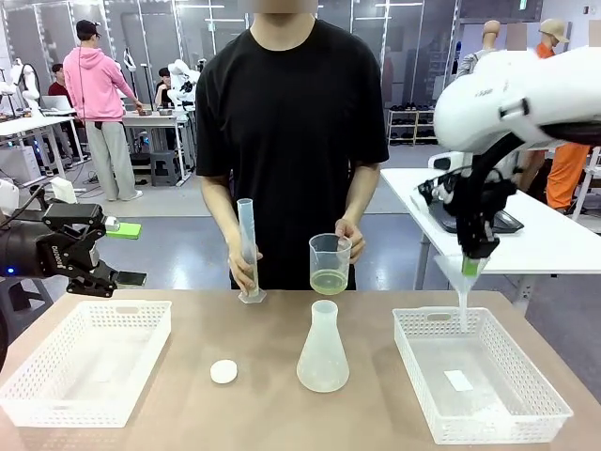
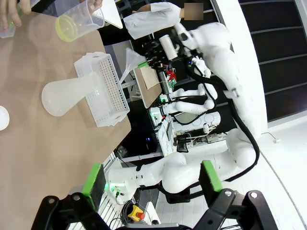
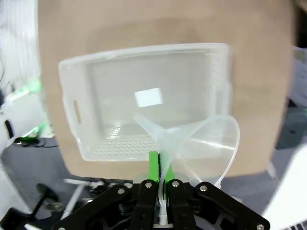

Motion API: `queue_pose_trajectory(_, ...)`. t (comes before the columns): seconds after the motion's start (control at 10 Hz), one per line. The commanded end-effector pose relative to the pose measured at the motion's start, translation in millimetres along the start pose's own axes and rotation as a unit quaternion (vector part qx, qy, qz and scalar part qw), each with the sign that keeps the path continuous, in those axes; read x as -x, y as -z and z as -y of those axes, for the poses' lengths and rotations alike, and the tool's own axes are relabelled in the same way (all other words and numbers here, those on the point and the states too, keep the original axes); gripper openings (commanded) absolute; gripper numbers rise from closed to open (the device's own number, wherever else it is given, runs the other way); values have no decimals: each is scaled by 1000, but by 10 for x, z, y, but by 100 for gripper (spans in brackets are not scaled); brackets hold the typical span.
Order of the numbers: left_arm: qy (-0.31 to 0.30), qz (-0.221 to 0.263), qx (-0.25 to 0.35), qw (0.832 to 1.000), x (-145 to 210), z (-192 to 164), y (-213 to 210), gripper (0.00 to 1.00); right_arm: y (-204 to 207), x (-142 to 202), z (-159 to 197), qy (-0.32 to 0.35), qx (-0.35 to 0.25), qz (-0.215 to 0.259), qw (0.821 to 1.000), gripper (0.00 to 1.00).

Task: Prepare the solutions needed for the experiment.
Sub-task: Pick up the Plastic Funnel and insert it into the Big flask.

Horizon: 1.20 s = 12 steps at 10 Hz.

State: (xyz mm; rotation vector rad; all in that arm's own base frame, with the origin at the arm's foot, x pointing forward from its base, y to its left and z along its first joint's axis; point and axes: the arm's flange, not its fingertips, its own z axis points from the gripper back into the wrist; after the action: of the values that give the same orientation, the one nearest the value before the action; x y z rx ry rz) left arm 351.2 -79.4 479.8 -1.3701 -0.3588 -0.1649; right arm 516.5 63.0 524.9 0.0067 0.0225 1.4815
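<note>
Pale yellow-green solution [image 1: 329,280] lies shallow in the bottom of a clear beaker [image 1: 330,252], which one hand [image 1: 353,235] of the person holds up above the far edge of the surface [image 1: 263,413]. The person's other hand [image 1: 246,269] grips a tall graduated cylinder [image 1: 247,230] whose base stands right at that far edge. Below the beaker, an empty conical flask [image 1: 323,355] stands upright mid-surface, with a small white disc [image 1: 223,371] just to its left. Bare strips of surface separate the flask from the left basket [image 1: 122,306] and the right basket [image 1: 441,316]. The right gripper [image 1: 472,261] hangs over the right basket, its jaws closed tight on a clear funnel [image 1: 464,287] whose stem points down inside the basket's rim. The left gripper [image 1: 127,254] hovers off the far left corner of the surface, above the left basket's outer edge, its jaws spread wide and holding nothing.
</note>
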Motion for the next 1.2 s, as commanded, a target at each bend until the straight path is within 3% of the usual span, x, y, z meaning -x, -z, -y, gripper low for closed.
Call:
queue_pose_trajectory(0.0, -6, 5, 12, 1000, -11, 26, 28, 100, -176, 25, -372, 66, 135, -20, 988, 0)
queue_pose_trajectory(0.3, -6, 5, 12, 1000, -11, 26, 28, 100, -422, -11, -589, 111, 225, -25, 968, 0)
queue_pose_trajectory(0.6, -6, 5, 12, 1000, -11, 26, 28, 100, -454, -50, -644, 128, 239, -22, 962, 0)
queue_pose_trajectory(0.7, -6, 5, 12, 1000, -11, 26, 28, 100, -555, -16, -632, 99, 230, -21, 968, 0)
queue_pose_trajectory(1.1, -6, 5, 12, 1000, -11, 26, 28, 100, -555, -16, -632, 99, 230, -21, 968, 0)
